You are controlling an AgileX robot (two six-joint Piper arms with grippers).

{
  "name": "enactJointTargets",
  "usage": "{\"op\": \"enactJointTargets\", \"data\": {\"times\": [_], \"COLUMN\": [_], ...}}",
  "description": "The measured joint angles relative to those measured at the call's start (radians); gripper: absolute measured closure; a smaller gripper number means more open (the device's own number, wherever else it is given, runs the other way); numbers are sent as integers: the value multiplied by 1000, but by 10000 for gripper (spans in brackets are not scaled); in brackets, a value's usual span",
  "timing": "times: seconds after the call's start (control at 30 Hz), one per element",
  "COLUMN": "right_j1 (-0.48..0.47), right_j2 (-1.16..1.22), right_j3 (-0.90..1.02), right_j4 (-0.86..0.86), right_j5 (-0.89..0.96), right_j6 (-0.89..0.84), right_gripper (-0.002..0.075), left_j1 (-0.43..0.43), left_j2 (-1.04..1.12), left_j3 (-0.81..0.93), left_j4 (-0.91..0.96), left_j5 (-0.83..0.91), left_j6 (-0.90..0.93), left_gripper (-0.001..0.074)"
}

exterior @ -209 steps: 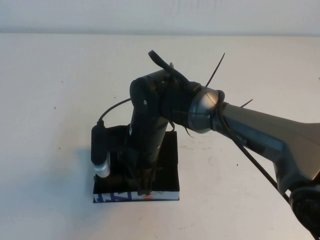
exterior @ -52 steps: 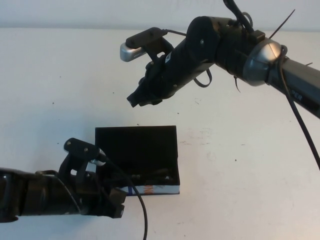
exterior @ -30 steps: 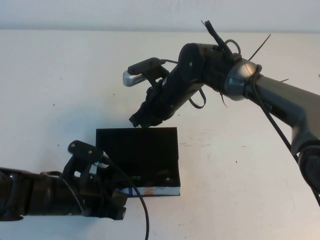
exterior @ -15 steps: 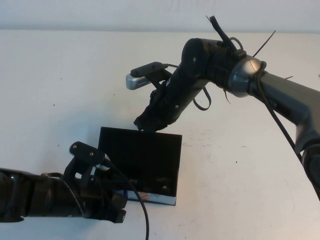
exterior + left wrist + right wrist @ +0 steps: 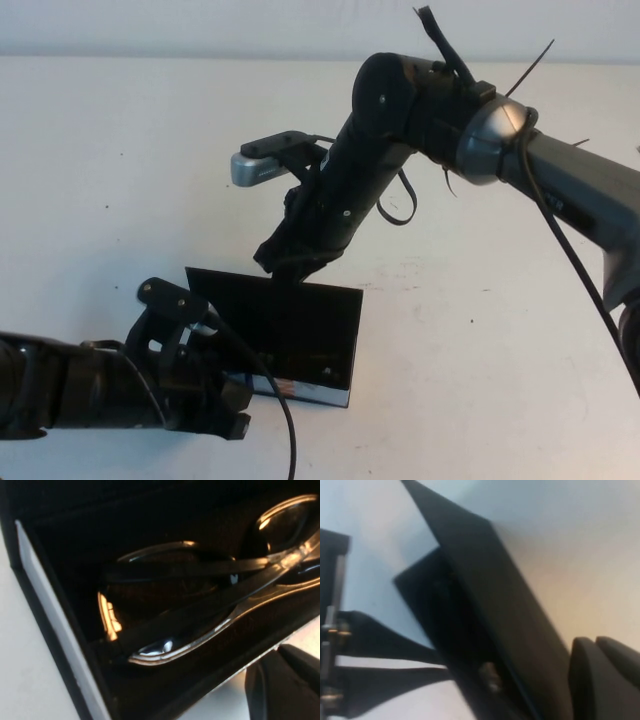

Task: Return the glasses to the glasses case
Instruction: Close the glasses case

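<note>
The glasses (image 5: 190, 605) lie folded inside the black glasses case (image 5: 300, 388), which sits on the table near the front. In the high view they show only as faint glints. The case lid (image 5: 300, 320) stands tilted up over the box and also shows in the right wrist view (image 5: 505, 610). My right gripper (image 5: 292, 262) is shut, its fingertips (image 5: 605, 680) against the lid's far edge. My left gripper (image 5: 230, 405) is shut and sits at the case's front left corner, its fingers (image 5: 285, 685) beside the white side.
The white table (image 5: 120, 180) stretches around the case. My right arm (image 5: 520, 160) reaches in from the right above the table. My left arm (image 5: 70, 390) lies low along the front left. Cables hang from both wrists.
My right gripper has come to the lid's far edge and pushed it up. The lid has gone from lying flat to tilted over the box, and the case has turned slightly.
</note>
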Motion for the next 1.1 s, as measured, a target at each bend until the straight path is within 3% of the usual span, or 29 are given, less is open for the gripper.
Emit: {"op": "enactJointTargets", "data": {"times": [0.43,0.83,1.1], "right_j1": [89,94,94], "right_j2": [-16,5,-28], "right_j3": [50,115,118], "right_j4": [23,31,-25], "right_j5": [1,1,2], "right_j6": [92,102,107], "right_gripper": [740,740,740], "left_j1": [0,0,0], "left_j2": [0,-43,-177], "left_j3": [0,0,4], "left_j4": [0,13,163], "left_j5": [0,-2,-6], "left_j6": [0,-2,-182], "left_gripper": [736,736,736]}}
